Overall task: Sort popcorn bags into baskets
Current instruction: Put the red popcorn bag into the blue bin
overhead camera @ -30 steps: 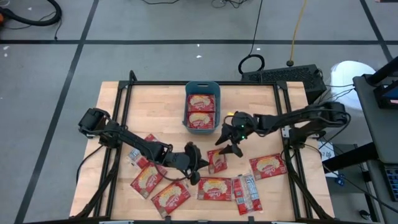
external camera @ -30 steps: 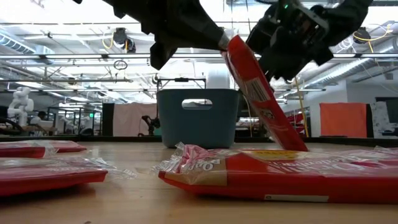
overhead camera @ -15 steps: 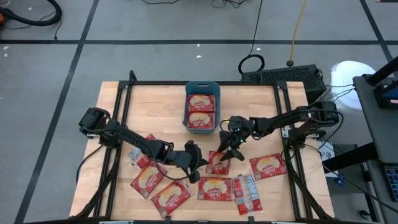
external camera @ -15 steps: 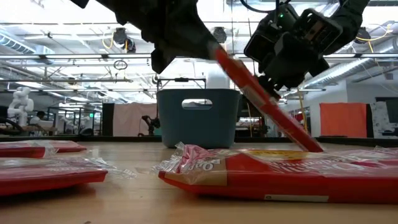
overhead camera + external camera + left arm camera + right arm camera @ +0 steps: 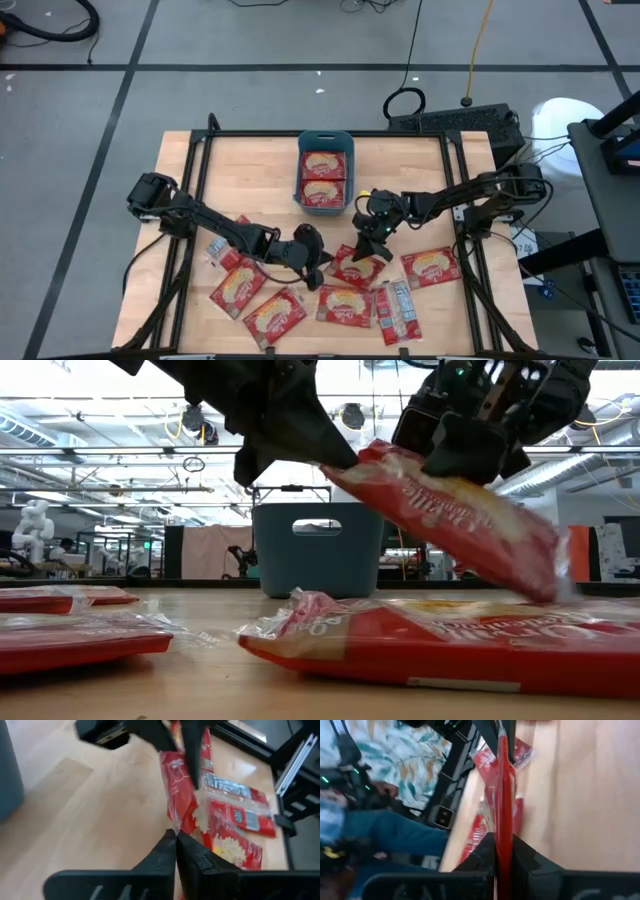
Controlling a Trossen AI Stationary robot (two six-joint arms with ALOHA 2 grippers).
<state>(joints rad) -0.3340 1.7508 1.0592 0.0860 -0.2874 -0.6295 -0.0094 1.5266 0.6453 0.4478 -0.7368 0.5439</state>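
My table [image 5: 420, 175] is pale wood with a black frame [image 5: 205, 150] along its edges, standing on a grey floor [image 5: 250, 40] crossed by dark lines. At the upper left of the high view a black hose [image 5: 60, 25] curls. Above the table's upper right corner sits a dark keyboard [image 5: 460, 122], with a coiled black cable [image 5: 405, 102] just beside it and a yellow cord [image 5: 480, 45] running up from there. At the right edge stands a dark desk [image 5: 565, 120]. Past my right wrist, a person in a leaf-patterned shirt [image 5: 415, 755] sits beyond the table edge.
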